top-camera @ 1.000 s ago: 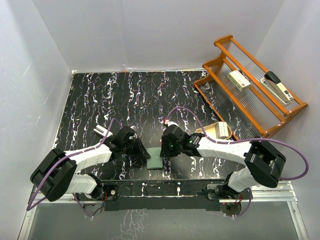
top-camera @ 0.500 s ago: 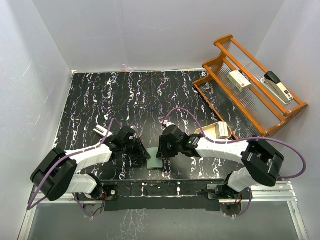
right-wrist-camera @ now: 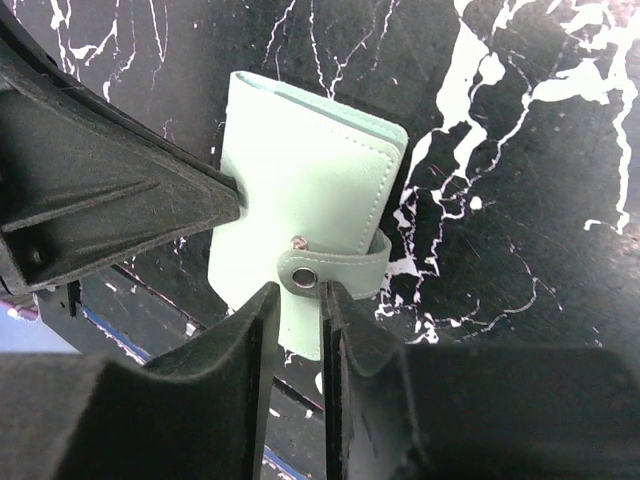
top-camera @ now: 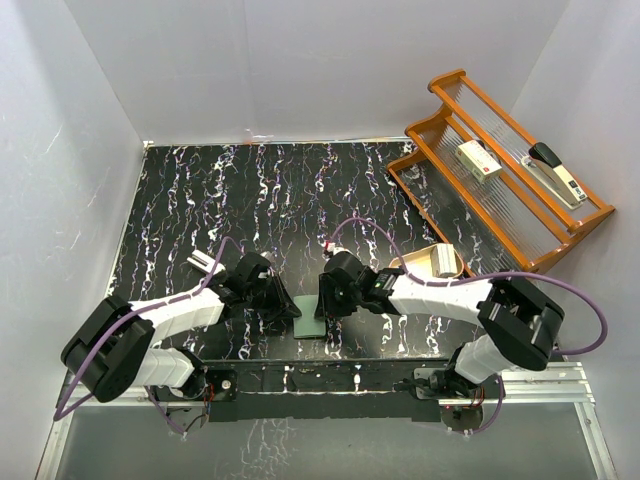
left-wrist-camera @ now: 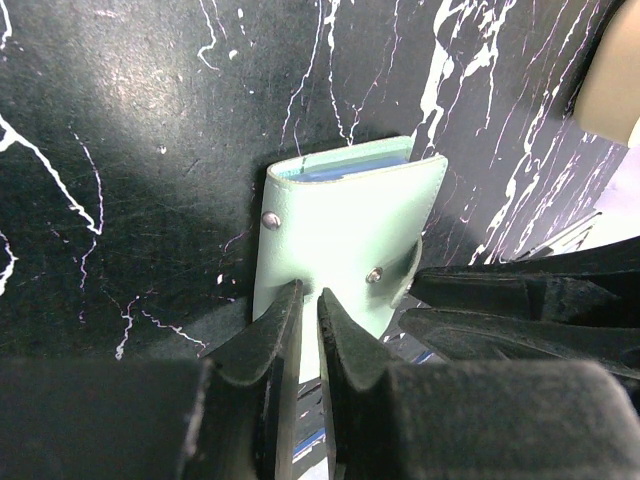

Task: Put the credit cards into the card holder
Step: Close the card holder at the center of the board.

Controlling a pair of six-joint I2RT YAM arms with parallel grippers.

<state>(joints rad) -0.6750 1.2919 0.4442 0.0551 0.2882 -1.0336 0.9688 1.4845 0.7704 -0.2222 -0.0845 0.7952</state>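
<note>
The green card holder (top-camera: 311, 320) lies folded shut on the black, white-streaked desk (top-camera: 250, 200), between the two claws. The left claw (left-wrist-camera: 308, 302) has its fingers almost together, with the tips at the holder's edge. The right claw (right-wrist-camera: 297, 295) shows only a thin gap, right at the snap tab (right-wrist-camera: 335, 270); I cannot tell if it pinches it. White walls stand all around. Only the left wrist view shows the blue credit cards (left-wrist-camera: 350, 168) peeking from the holder's far edge.
</note>
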